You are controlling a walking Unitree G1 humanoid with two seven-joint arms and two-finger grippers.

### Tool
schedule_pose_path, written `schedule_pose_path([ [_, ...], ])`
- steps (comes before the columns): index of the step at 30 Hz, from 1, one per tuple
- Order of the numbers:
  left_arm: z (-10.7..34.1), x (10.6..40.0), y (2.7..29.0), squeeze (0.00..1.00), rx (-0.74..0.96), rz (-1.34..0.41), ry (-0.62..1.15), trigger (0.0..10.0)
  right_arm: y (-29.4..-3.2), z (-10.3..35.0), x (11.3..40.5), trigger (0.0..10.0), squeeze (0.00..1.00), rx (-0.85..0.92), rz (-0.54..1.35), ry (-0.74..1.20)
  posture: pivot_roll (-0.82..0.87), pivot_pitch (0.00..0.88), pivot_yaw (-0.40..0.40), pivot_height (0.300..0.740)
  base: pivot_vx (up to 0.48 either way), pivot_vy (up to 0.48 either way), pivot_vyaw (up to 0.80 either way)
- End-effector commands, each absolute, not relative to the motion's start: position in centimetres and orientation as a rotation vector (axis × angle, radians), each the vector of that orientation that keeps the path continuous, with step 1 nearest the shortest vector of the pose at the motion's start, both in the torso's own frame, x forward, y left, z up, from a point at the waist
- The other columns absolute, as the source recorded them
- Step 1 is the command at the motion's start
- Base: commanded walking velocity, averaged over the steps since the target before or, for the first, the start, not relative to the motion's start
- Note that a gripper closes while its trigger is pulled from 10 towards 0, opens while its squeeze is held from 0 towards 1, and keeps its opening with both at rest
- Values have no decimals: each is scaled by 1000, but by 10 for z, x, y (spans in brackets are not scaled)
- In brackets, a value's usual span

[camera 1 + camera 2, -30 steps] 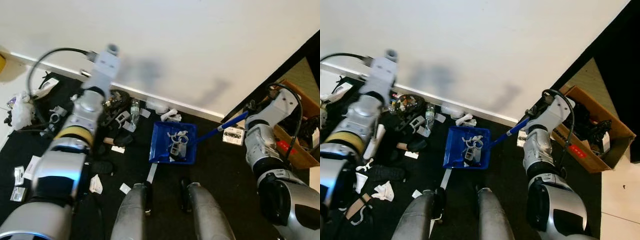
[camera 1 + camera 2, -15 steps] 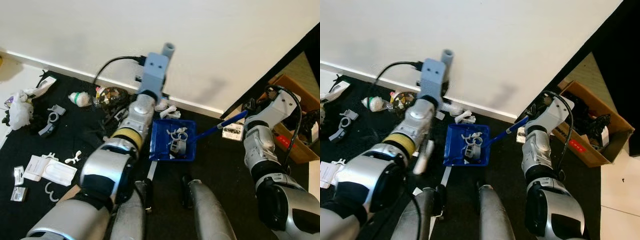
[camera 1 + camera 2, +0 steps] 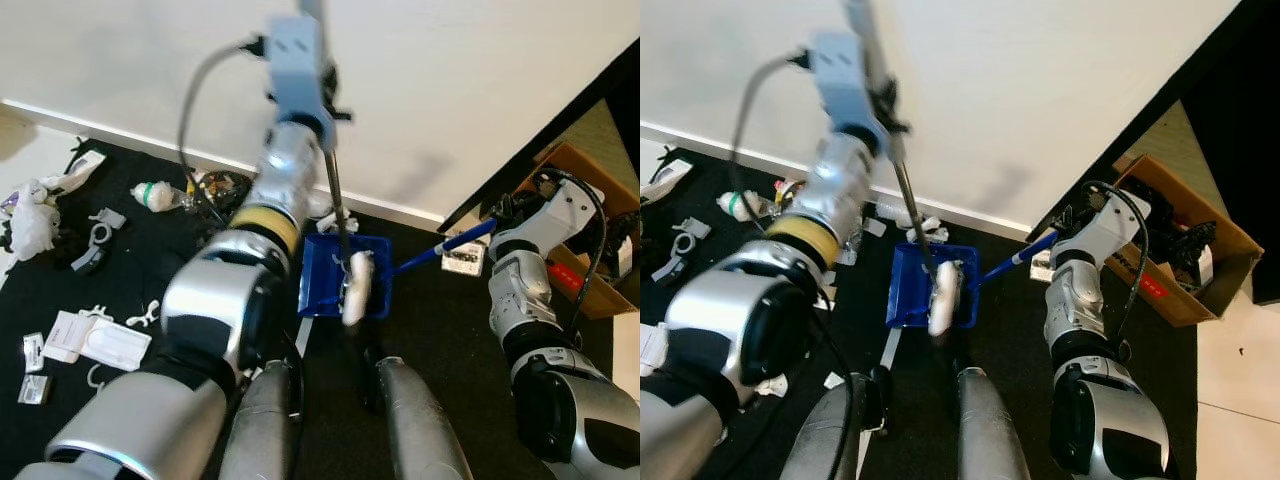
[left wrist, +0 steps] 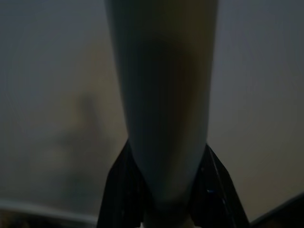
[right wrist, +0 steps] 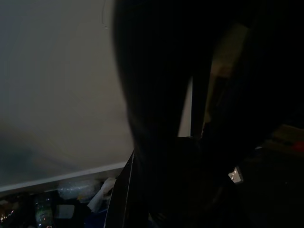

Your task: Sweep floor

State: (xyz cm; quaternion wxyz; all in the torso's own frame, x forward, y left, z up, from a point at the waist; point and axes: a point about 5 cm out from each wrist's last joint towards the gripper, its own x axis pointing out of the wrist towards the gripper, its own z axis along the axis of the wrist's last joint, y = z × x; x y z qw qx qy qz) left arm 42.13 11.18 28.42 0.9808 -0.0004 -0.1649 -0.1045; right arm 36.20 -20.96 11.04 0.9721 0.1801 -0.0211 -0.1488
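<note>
- Left eye view showed my left arm raised against the white wall [image 3: 480, 90], my left fingers [image 4: 164, 190] clamped on the pale broom handle [image 4: 161, 95].
- Its thin rod ran down to the white broom head [image 3: 355, 288], hanging over the blue dustpan [image 3: 318, 290] on the black floor [image 3: 440, 340].
- My right fingers [image 3: 500, 215] were at the dustpan's blue handle [image 3: 445, 248]; I could not tell their grip.
- Litter [image 3: 90, 335] lay scattered left; a cardboard box [image 3: 1180, 270] stood right.

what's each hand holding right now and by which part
The left hand grips the broom by its pale handle. The right hand appears to hold the blue dustpan by the far end of its long blue handle.
</note>
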Motion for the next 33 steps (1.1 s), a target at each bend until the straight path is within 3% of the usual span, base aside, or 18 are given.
schedule_pose_path([
  [1,290,422,129,0,213,-249,-328,10000,-206,83,350,10000,0,381,-309,71,-24,344,-35,740,0,0,0],
  [6,288,422,139,0,280,-251,-309,10000,-206,82,350,10000,0,382,-308,73,-18,340,-34,740,0,0,0],
  [7,285,422,154,0,355,-218,-282,10000,-205,81,349,10000,0,384,-306,75,-18,342,-32,740,0,0,0],
  [10,285,422,154,0,355,-218,-282,10000,-205,81,349,10000,0,384,-306,75,-18,342,-32,740,0,0,0],
  [11,279,421,170,0,427,-183,-249,10000,-203,80,349,10000,0,389,-305,77,-20,365,-33,740,0,0,0],
  [14,279,421,170,0,427,-183,-249,10000,-203,80,349,10000,0,389,-305,77,-20,365,-33,740,0,0,0],
  [15,272,419,186,0,503,-157,-210,10000,-201,79,349,10000,0,394,-304,79,-22,363,-24,740,0,0,0],
  [19,272,419,186,0,503,-157,-210,10000,-201,79,349,10000,0,394,-304,79,-22,363,-24,740,0,0,0],
  [20,259,416,193,0,586,-136,-201,10000,-200,79,348,10000,0,397,-302,74,-44,393,-32,740,0,0,0],
  [27,204,407,182,0,839,-174,-125,10000,-196,83,348,10000,0,430,-301,29,-104,446,-32,740,0,0,0],
  [33,180,403,172,0,898,-227,-71,10000,-189,83,347,10000,0,426,-274,19,-99,438,-32,740,0,0,0],
])
